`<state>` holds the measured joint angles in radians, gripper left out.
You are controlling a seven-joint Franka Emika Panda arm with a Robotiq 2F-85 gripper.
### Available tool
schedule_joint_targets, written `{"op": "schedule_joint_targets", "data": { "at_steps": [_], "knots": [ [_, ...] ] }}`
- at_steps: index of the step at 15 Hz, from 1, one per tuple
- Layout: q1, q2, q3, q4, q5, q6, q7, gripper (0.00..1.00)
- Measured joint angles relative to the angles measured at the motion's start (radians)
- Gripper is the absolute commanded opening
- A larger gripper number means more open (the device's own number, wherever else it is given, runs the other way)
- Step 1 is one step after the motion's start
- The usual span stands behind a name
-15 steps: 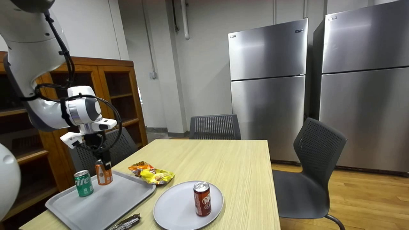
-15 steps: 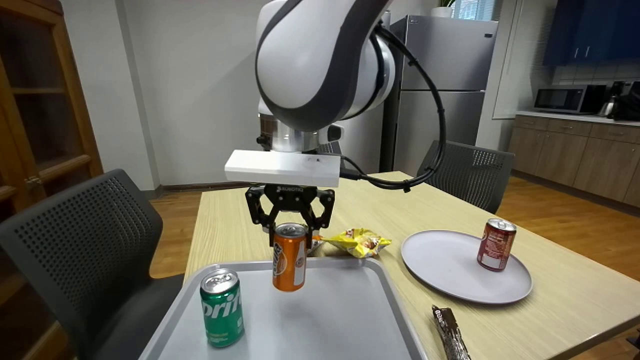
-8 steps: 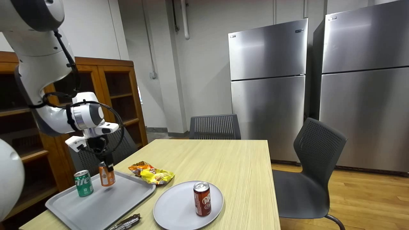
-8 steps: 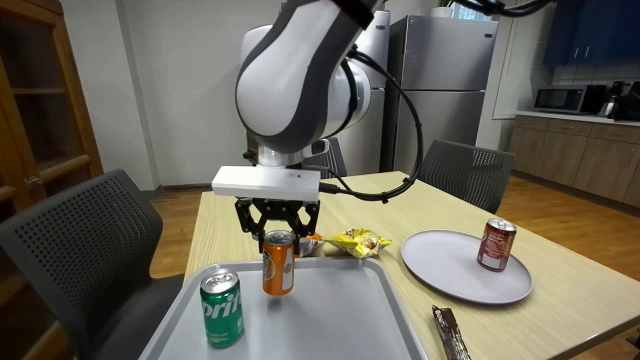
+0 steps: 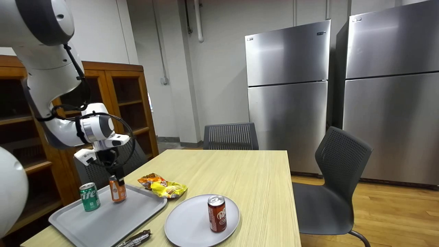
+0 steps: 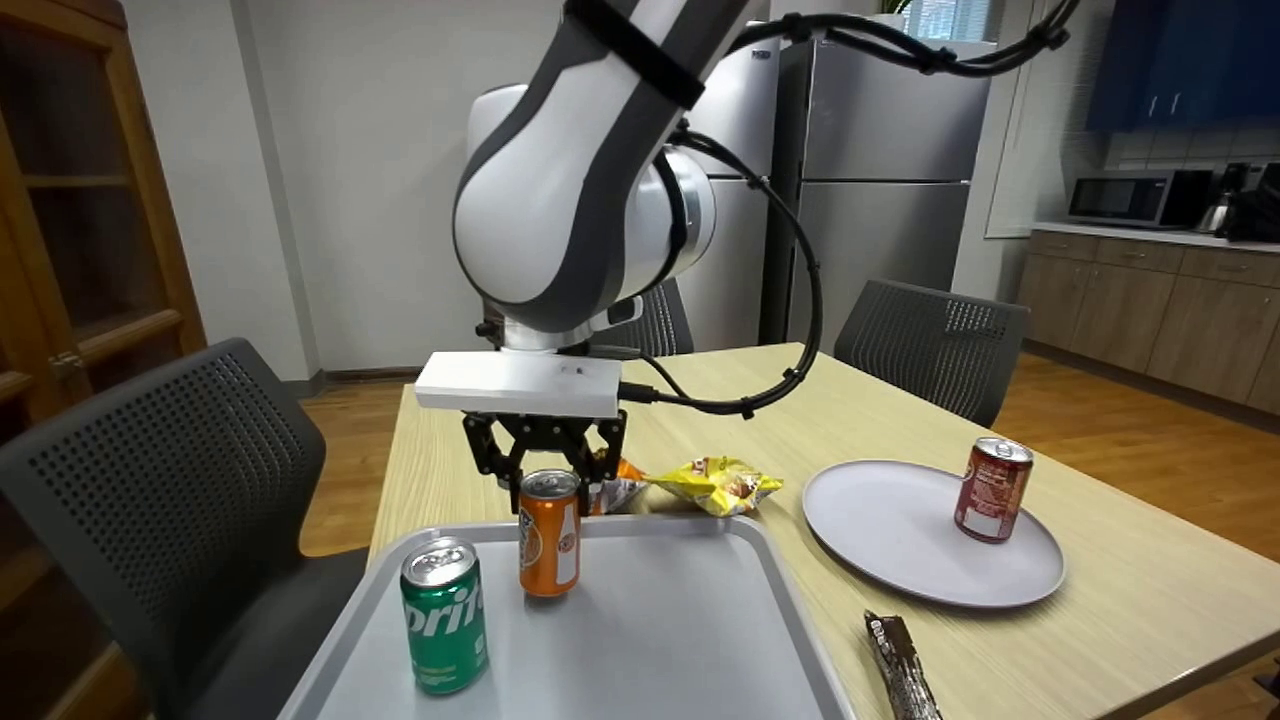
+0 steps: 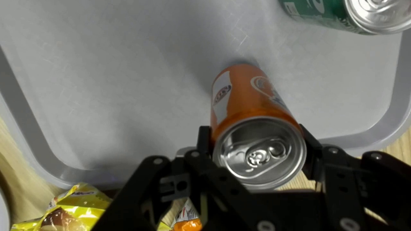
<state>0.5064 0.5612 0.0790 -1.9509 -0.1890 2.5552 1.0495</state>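
My claw [image 6: 550,500] pinches the orange can [image 6: 548,552] on or just above the tray [image 6: 670,640]. I believe this is the placing step; the next move needs sure contact, then release.

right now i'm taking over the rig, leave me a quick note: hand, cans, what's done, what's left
Hand: shut on the orange can, near its top.
Things: the orange can is near upright, on or just above the tray; contact is unclear. A green can stands on the tray; a Dr Pepper can stands on the plate.
Done: orange can gripped and within the tray's rim.
Left, probably: settle it, open up, and back off without knocking the green can.
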Motion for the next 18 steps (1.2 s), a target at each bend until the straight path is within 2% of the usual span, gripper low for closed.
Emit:
{"op": "schedule_joint_targets", "data": {
  "at_steps": [1, 3, 11, 18],
  "knots": [
    [0.001, 0.004, 0.0, 0.006, 0.0, -0.007, 0.0, 0.96],
    [0.002, 0.004, 0.0, 0.017, 0.0, -0.014, 0.0, 1.0],
    [0.001, -0.056, -0.022, 0.018, -0.001, -0.019, 0.0, 1.0],
    [-0.03, -0.173, -0.054, -0.093, -0.027, -0.019, -0.001, 1.0]
  ]
}}
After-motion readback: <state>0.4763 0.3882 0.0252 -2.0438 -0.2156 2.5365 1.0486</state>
